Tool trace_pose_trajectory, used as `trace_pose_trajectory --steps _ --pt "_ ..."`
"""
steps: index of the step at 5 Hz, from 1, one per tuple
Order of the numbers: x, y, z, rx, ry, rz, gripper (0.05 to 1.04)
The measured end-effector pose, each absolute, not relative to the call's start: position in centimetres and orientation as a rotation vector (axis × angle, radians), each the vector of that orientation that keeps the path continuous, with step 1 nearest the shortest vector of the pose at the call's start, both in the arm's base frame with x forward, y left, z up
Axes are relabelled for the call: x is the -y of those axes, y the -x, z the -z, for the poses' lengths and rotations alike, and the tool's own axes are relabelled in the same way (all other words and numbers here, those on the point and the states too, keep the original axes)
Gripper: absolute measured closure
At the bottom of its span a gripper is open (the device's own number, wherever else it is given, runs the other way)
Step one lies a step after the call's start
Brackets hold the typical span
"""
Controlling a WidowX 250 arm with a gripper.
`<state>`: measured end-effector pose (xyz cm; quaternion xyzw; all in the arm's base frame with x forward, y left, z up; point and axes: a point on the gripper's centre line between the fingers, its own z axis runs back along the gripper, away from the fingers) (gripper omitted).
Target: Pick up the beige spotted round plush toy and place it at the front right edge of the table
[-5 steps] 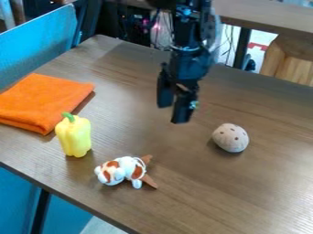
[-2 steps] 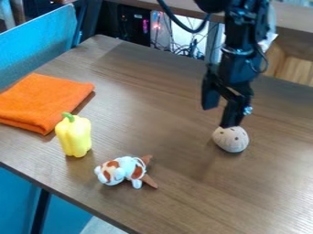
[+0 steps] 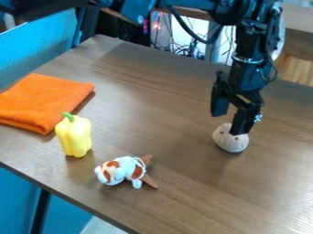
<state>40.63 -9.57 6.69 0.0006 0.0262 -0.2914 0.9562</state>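
Note:
The black gripper (image 3: 229, 124) hangs over the right part of the table, open, its two fingers apart with nothing held between them. Right under it lies a round beige object with dark spots (image 3: 230, 140); the right-hand finger covers its upper right part, and I cannot tell whether they touch. Left of the table's middle, near the front edge, lies a white and brown plush toy (image 3: 124, 170). A yellow bell pepper (image 3: 74, 136) with a green stem stands upright behind and to the left of the toy.
A folded orange cloth (image 3: 44, 101) lies at the left of the wooden table (image 3: 147, 87). Beyond the table's left edge is a blue chair back (image 3: 38, 43). Cables and equipment (image 3: 183, 39) are behind the far edge.
The gripper has moved right, from above the table's middle to over the beige object. More of the arm now shows along the top. The objects on the table have not moved.

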Motion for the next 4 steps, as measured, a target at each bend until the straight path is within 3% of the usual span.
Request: trace_pose_trajectory --steps 1,3,4 --pt "10.1 -40.6 -6.0 -0.09 -0.03 0.589 0.083" --pt "10.7 -40.8 -4.9 -0.106 -0.007 0.567 0.136" --pt "10.5 -40.9 -4.4 -0.14 -0.023 0.525 0.375"
